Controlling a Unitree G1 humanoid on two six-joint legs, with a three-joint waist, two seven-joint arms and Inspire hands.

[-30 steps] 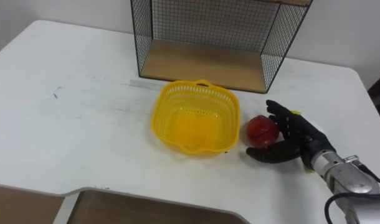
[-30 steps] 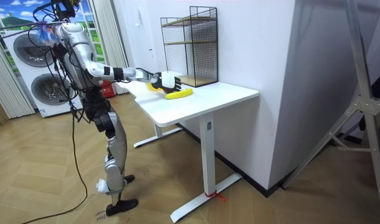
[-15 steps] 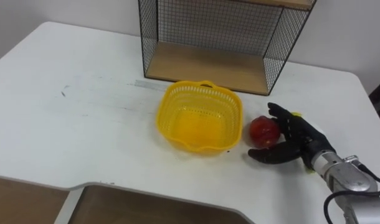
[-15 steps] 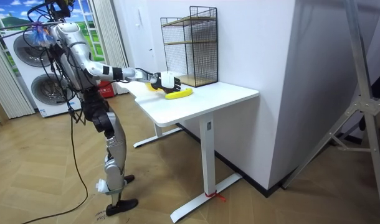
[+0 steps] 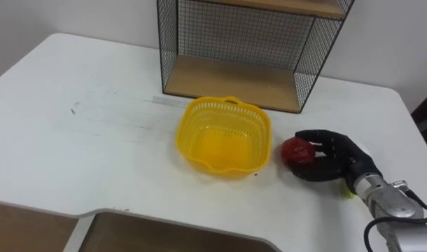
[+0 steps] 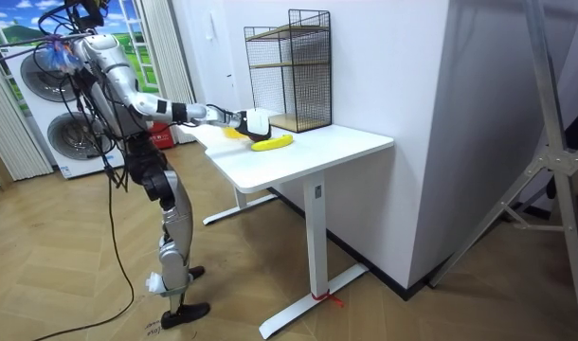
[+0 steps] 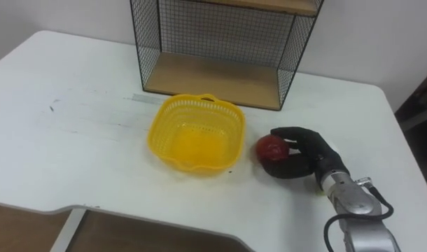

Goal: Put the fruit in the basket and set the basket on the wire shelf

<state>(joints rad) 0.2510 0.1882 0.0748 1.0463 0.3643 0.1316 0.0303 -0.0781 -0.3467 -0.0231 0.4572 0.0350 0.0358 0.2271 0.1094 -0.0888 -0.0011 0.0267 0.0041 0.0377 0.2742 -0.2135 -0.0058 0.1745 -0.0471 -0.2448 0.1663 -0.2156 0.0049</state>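
Observation:
An empty yellow plastic basket (image 5: 191, 126) sits on the white table (image 5: 87, 147), just in front of the wire shelf (image 5: 234, 78). Right of the basket lies a red round fruit (image 5: 295, 149). My black right hand (image 5: 341, 158) comes in from the lower right, its fingers curled over the fruit's top and the thumb under its near side. The fruit rests on the table, close to the basket's right wall. In the room view I stand at the table's edge with my right hand (image 6: 247, 120) stretched over it, beside a yellow banana (image 6: 273, 143).
The wire shelf has a wooden bottom board at table level and a second board higher up (image 6: 287, 64). The table's front edge has a cut-out (image 5: 164, 231) near me. A wall rises behind the shelf.
My right hand was open beside the red fruit and has now curled its fingers round it. The eye view has shifted slightly; basket and shelf stay put.

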